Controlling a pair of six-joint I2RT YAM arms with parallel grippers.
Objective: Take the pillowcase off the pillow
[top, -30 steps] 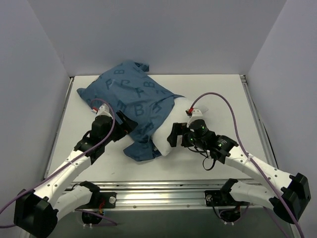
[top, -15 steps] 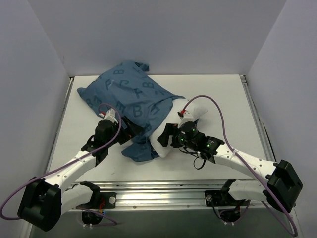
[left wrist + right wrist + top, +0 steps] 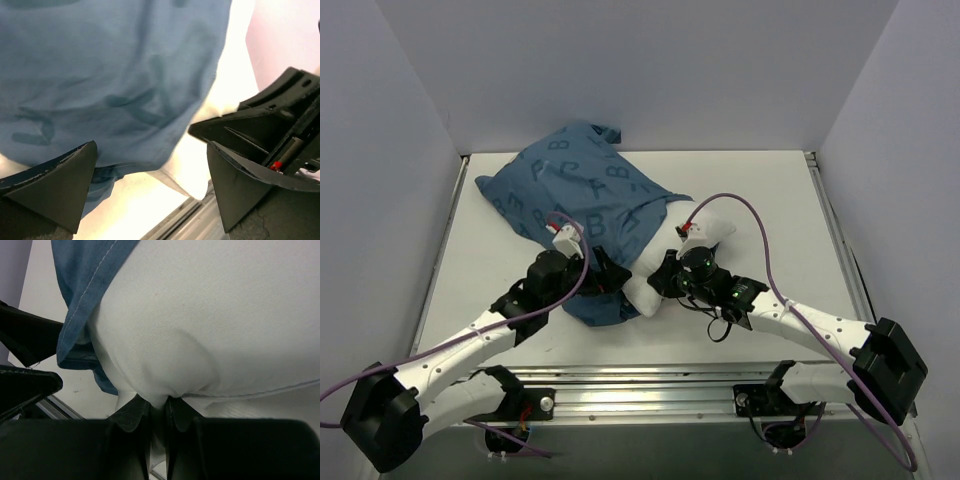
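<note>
A: Near side first. Right arm?
B: Right gripper (image 3: 157, 407) is clamped on the near corner of the pillow (image 3: 210, 315), with white fabric puckered between the jaws. In the last second it slid left along the near edge and bit there.
A: Left?
B: Left gripper (image 3: 150, 185) is wide open and holds nothing. It has swung in from the left, and now sits right at the near hem of the pillowcase (image 3: 110, 75), just beside the right one. Blue cloth fills the view between and beyond its fingers. I can't tell if a finger is under the hem yet.
A: Case moved at all?
B: Not that I can see. From the top camera the pillowcase (image 3: 575, 190) covers the same stretch, far-left on the table (image 3: 770, 190). The pillow (image 3: 715, 228) is bare only at its right end and near corner.
A: So no real progress on the strip?
B: My read is that it's setup only. The pillow is anchored and the left is staged to grab the hem. It would then need to close on blue only and pull far-left while the right holds. The risk is pinching pillow along with the case, since the hem lies tight on the white there.
</note>
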